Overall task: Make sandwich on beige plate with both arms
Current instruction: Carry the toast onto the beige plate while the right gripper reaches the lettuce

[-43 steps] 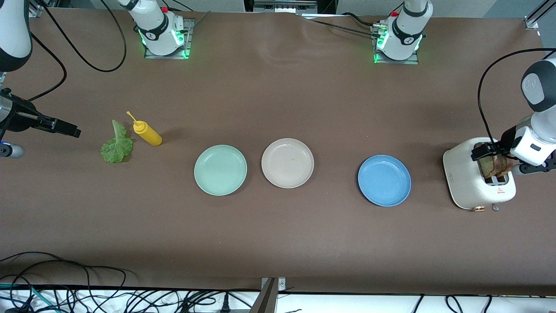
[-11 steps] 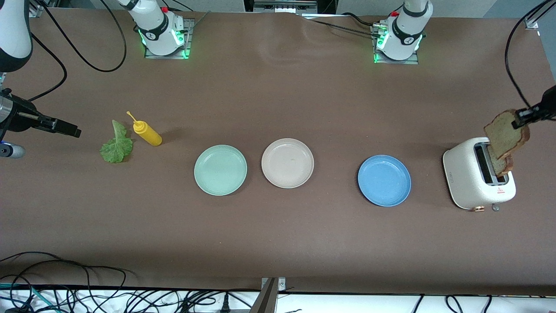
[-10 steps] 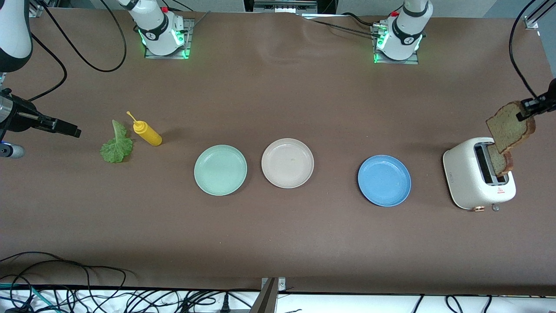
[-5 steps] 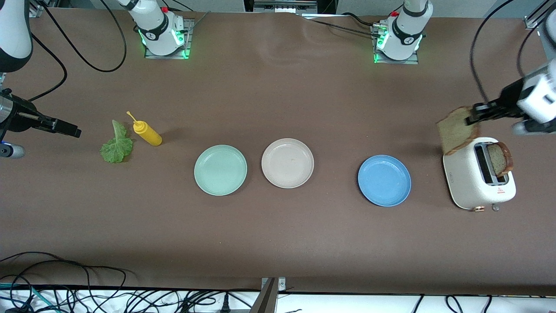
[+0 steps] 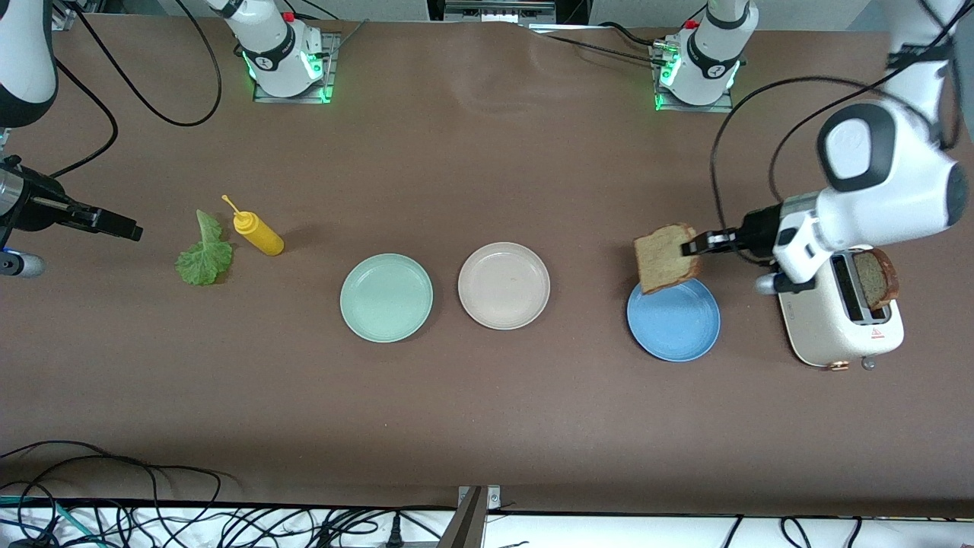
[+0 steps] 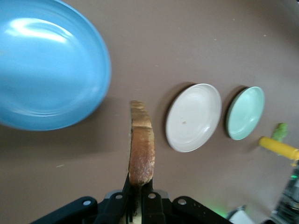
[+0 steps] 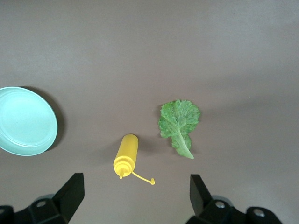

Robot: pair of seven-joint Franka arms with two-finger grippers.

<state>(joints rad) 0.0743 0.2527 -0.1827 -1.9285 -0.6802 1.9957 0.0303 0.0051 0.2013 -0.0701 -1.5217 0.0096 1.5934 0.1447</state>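
- Nearest the front camera we have the round blue plate (image 5: 673, 320) on the brown counter (image 5: 487, 411), with the white two-slot toaster (image 5: 825, 320) toward the left arm's end; a square brown bread slice (image 5: 875, 278) stands in one of its slots.
- In line with these sit the round pale beige plate (image 5: 504, 285) with its raised rim and, just beside it toward the right arm's end, the round mint green plate (image 5: 386, 297). We see nothing on any of the three plates.
- Over the blue plate's rim, the left end effector (image 5: 696, 246) is clenched on a second square brown bread slice with a darker crust (image 5: 666, 257), pinched at one edge and carried on edge in the air; the left wrist view shows the slice (image 6: 140, 144) upright between the fingers (image 6: 148, 198), with the beige plate (image 6: 193, 117) apart from it.
- Toward the right arm's end, the ruffled green lettuce leaf (image 5: 204, 255) lies flat, and just beside it, a touch farther from the camera, lies the yellow squeeze bottle (image 5: 259, 232) on its side.
- The right end effector (image 5: 122, 227) waits over bare counter at that end, released, its black fingers (image 7: 70, 193) spread wide.
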